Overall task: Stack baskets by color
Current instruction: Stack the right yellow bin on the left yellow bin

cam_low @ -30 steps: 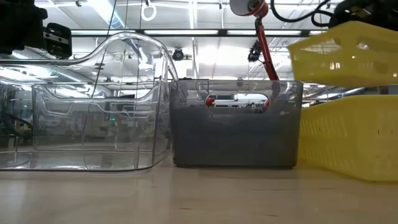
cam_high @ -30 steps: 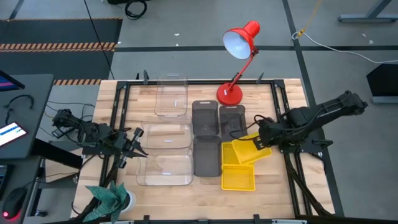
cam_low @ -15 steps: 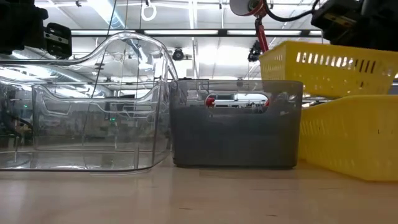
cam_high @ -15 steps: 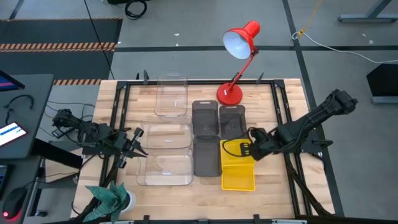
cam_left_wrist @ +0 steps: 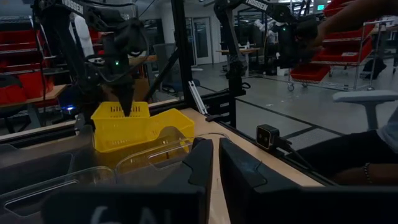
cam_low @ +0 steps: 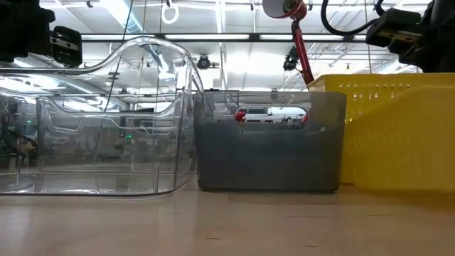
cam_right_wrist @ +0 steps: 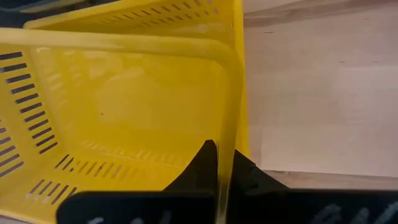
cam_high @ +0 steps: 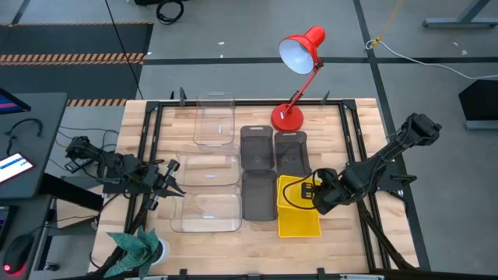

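1. Table (cam_high: 358, 124): wooden top inside a dark frame. A red desk lamp (cam_high: 299, 58) stands at the far edge. Keep the working arm's path low and well clear of the lamp.
2. Clear baskets (cam_high: 208, 211): three of them, the largest trays, lie in a column on the left half and are not stacked. In the low view the nearest one stands just beside a dark grey basket.
3. Dark grey baskets (cam_high: 258, 194): set in the middle, between the clear column and the yellow pair.
4. Yellow baskets (cam_high: 298, 219): the held basket (cam_right_wrist: 124, 106) sits inside the lower one (cam_low: 398, 149), the rims nearly level in the low view. Before release, check that all four corners are seated. If one side rides high, press down lightly instead of dragging sideways.
5. Right gripper (cam_high: 317, 194): fingers pinched tight on the thin rim of the upper yellow basket, one finger inside and one outside. Judgement: open the fingers only as far as needed, then lift straight up so the rim is not snagged and the stack stays put.
6. Left gripper (cam_high: 173, 185): waits at the left table edge near the clear baskets, fingers narrow and holding nothing.
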